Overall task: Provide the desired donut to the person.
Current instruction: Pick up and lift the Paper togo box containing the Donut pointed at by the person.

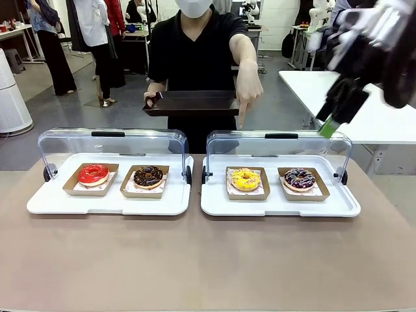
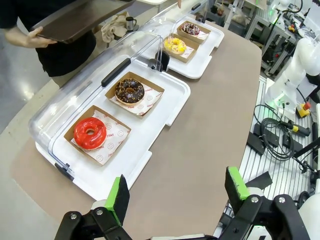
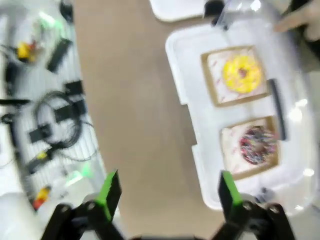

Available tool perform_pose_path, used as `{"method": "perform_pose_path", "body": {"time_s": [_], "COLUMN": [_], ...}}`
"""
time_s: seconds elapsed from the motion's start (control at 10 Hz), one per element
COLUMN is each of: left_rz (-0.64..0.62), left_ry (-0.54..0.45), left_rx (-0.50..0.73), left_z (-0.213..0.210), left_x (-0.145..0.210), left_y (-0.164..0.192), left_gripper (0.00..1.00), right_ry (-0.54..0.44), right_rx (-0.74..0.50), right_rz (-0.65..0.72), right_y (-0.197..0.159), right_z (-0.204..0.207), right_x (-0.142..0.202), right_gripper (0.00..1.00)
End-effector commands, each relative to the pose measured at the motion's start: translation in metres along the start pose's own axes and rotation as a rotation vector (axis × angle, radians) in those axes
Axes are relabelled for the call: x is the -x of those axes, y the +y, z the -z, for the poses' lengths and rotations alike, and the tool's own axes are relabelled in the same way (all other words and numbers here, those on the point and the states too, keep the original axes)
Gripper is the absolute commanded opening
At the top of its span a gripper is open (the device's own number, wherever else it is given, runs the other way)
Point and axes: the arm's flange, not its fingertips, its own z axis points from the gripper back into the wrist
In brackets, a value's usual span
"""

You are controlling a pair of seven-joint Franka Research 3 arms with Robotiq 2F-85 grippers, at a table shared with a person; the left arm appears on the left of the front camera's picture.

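The person [image 1: 195,45] in a black T-shirt stands at the far side, holding a dark tray [image 1: 192,103] in one hand and pointing a finger [image 1: 242,120] down at the yellow donut [image 1: 245,179] [image 3: 242,73] [image 2: 174,45]. It lies in a cardboard tray beside a dark sprinkled donut [image 1: 299,179] [image 3: 257,144] in the right case. The left case holds a red donut [image 1: 93,173] [image 2: 90,132] and a chocolate donut [image 1: 149,176] [image 2: 129,90]. My right gripper [image 1: 331,123] [image 3: 167,192] hangs open, high above the right case's far right. My left gripper [image 2: 177,192] is open above the table's left end.
Both white cases [image 1: 110,203] [image 1: 279,207] have their clear lids [image 1: 110,146] [image 1: 279,146] swung up at the back. The brown tabletop [image 1: 208,260] in front of them is bare. Cables and equipment [image 2: 280,130] lie off the table's edge. A white table [image 1: 383,117] stands at the far right.
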Motion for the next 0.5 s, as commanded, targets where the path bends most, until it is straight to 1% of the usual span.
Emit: {"method": "perform_pose_path", "body": {"time_s": [0.0, 0.2, 0.3, 0.4], "left_rz": [0.015, 0.015, 0.015, 0.015], "left_ry": [-0.021, -0.021, -0.021, -0.021], "left_rx": [0.008, 0.008, 0.008, 0.008], "left_z": [-0.002, -0.002, -0.002, -0.002], "left_x": [0.000, 0.000, 0.000, 0.000], "left_y": [0.001, 0.001, 0.001, 0.001], "left_gripper": [1.00, 1.00, 1.00, 1.00], "right_ry": [0.111, 0.079, 0.071, 0.085], "right_rx": [0.017, 0.012, 0.027, 0.090], "right_rz": [-0.033, -0.118, -0.139, -0.151], "right_y": [-0.013, -0.006, -0.005, -0.004], "right_z": [0.037, 0.082, 0.094, 0.095], "right_x": [-0.015, -0.028, -0.032, -0.028], "right_gripper": [1.00, 1.00, 1.00, 1.00]}}
